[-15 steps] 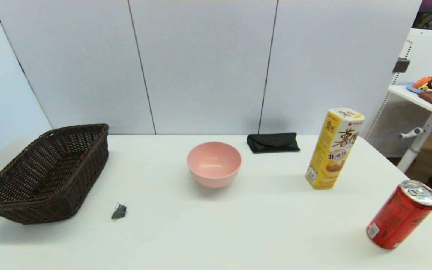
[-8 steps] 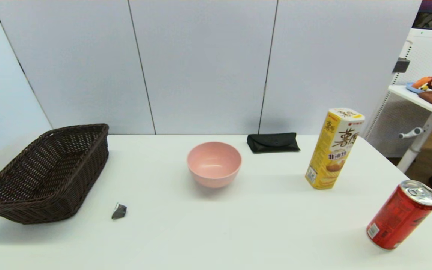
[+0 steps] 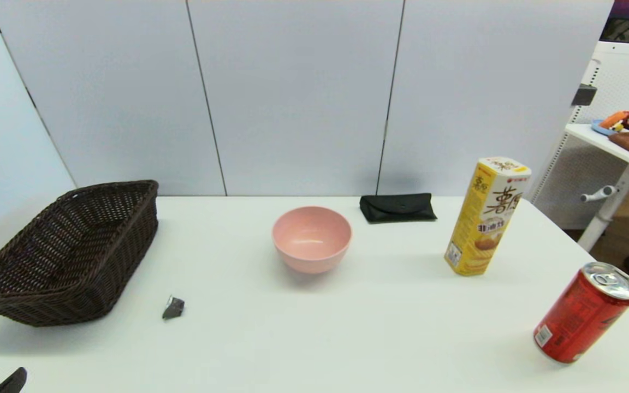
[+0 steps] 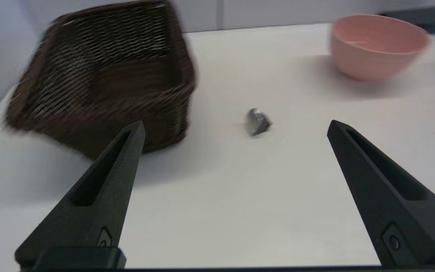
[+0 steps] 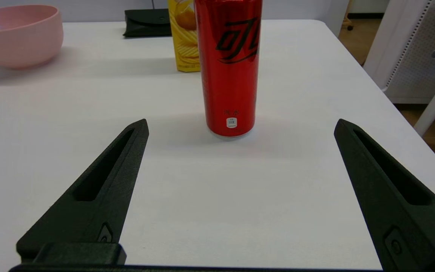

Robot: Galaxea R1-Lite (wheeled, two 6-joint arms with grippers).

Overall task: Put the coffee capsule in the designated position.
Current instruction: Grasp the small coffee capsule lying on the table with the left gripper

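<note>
White table [image 3: 314,338] | grey wall panels [image 3: 292,93] | coffee capsule [image 3: 173,308] beside wicker basket [image 3: 63,256]

A woven wicker basket [image 3: 69,248], a matt pink bowl [image 3: 312,238], and a glossy metal can [image 3: 585,312] on a smooth white table [image 3: 347,338].

You saw only one black fingertip of the left gripper [image 3: 11,380], cut off at the head view's bottom edge. The dark brown wicker basket [image 4: 100,79] was blurred in the left wrist view. The tiny grey-black capsule [image 3: 173,307] was too small to read.
</note>
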